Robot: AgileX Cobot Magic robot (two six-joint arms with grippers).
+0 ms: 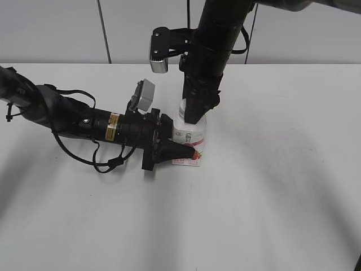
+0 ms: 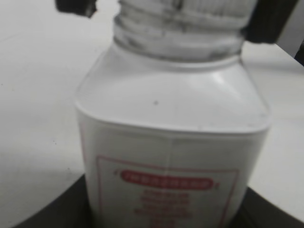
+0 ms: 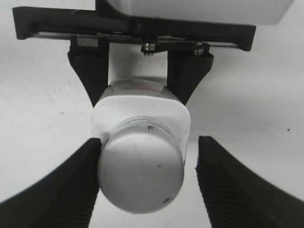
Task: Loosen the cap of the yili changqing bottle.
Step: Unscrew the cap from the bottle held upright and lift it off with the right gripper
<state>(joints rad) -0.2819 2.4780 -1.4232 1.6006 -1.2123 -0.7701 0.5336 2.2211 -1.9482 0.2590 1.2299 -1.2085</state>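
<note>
The yili changqing bottle, white with a pink-red label, stands upright on the table. My left gripper reaches in from the left and is shut on the bottle's body; its black fingers clasp both sides of the bottle in the right wrist view. My right gripper comes down from above and straddles the white cap. It is open: its left finger touches the cap and its right finger stands clear with a gap. The ribbed cap sits on the neck.
The white table stretches around the bottle. The left arm's body and cables lie low across the left side. A grey wall runs behind the table's far edge.
</note>
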